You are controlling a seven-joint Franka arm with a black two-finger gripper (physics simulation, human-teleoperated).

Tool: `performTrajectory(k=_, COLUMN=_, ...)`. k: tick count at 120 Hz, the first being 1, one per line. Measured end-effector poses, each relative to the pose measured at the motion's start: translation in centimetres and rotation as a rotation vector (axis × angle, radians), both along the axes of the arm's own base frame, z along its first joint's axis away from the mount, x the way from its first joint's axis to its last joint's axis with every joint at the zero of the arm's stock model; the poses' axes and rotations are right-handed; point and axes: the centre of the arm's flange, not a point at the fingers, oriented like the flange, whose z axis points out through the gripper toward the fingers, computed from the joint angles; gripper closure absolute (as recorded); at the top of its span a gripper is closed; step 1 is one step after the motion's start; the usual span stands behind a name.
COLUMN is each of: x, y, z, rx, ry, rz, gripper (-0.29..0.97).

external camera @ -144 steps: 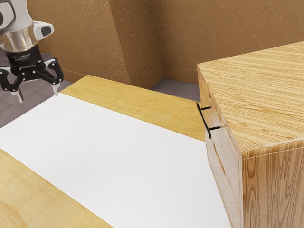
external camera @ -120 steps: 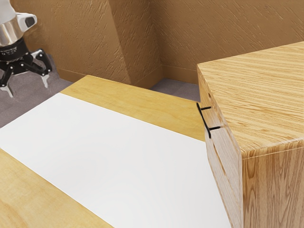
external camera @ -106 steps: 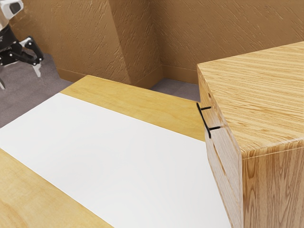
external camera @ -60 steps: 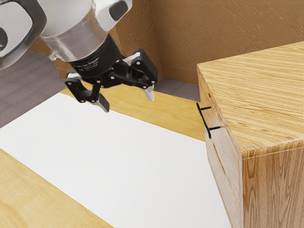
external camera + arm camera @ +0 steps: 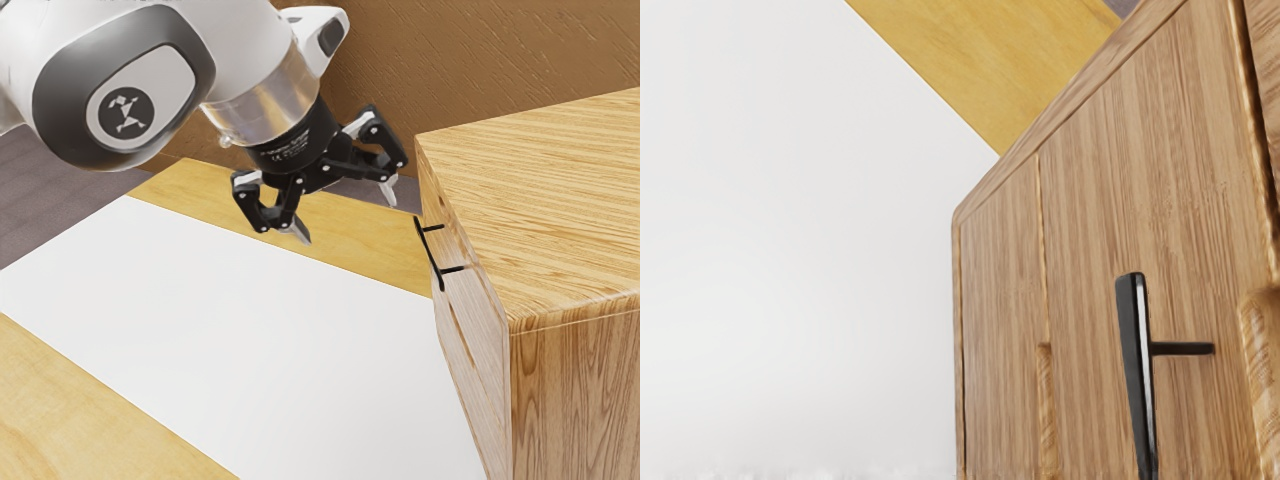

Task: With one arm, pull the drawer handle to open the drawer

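Observation:
A wooden drawer cabinet [image 5: 540,260] stands at the exterior view's right, with a thin black handle [image 5: 433,252] on its front face. The drawer front sits flush with the cabinet, so the drawer looks shut. My gripper [image 5: 340,210] hovers above the table a short way to the left of the handle, fingers spread wide and open, holding nothing. In the wrist view the cabinet front [image 5: 1090,300] faces the hand, with the black handle [image 5: 1135,375] standing out from its drawer panel.
The table has a white mat [image 5: 230,340] across its middle and bare wood [image 5: 330,225] around it. Brown textured walls [image 5: 420,70] rise behind, with grey floor [image 5: 60,190] at the exterior view's left.
My arm swung further into the upper left corner, then came back larger and moved right across the table toward the cabinet. The gripper stayed open; the drawer has not moved.

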Motion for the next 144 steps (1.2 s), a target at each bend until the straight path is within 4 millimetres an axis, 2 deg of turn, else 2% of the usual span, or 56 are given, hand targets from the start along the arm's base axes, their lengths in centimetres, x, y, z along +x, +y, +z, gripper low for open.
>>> performTrajectory(k=8, x=-0.6, y=-0.9, z=0.4, rx=-0.013, ry=-0.021, rz=-0.004, gripper=0.00)
performTrajectory(k=19, x=-4.8, y=-0.7, z=-1.7, rx=-0.003, ry=-0.060, rz=0.006, gripper=0.00)
performTrajectory(k=26, x=-5.6, y=-0.2, z=-2.1, rx=-0.016, ry=-0.103, rz=0.017, gripper=0.00)
performTrajectory(k=34, x=-5.1, y=0.7, z=-1.9, rx=-0.040, ry=-0.156, rz=0.026, gripper=0.00)
performTrajectory(k=48, x=-2.4, y=1.6, z=-2.5, rx=-0.084, ry=-0.232, rz=0.022, gripper=0.00)
performTrajectory(k=65, x=-0.2, y=0.3, z=-3.9, rx=-0.114, ry=-0.283, rz=-0.013, gripper=0.00)
performTrajectory(k=80, x=0.1, y=-0.1, z=-5.0, rx=-0.127, ry=-0.302, rz=-0.026, gripper=0.00)
performTrajectory(k=98, x=-1.1, y=1.5, z=-7.3, rx=-0.140, ry=-0.306, rz=-0.008, gripper=0.00)
performTrajectory(k=122, x=0.5, y=1.1, z=-9.3, rx=-0.152, ry=-0.322, rz=-0.014, gripper=0.00)
performTrajectory(k=144, x=1.0, y=1.0, z=-9.6, rx=-0.160, ry=-0.344, rz=-0.018, gripper=0.00)
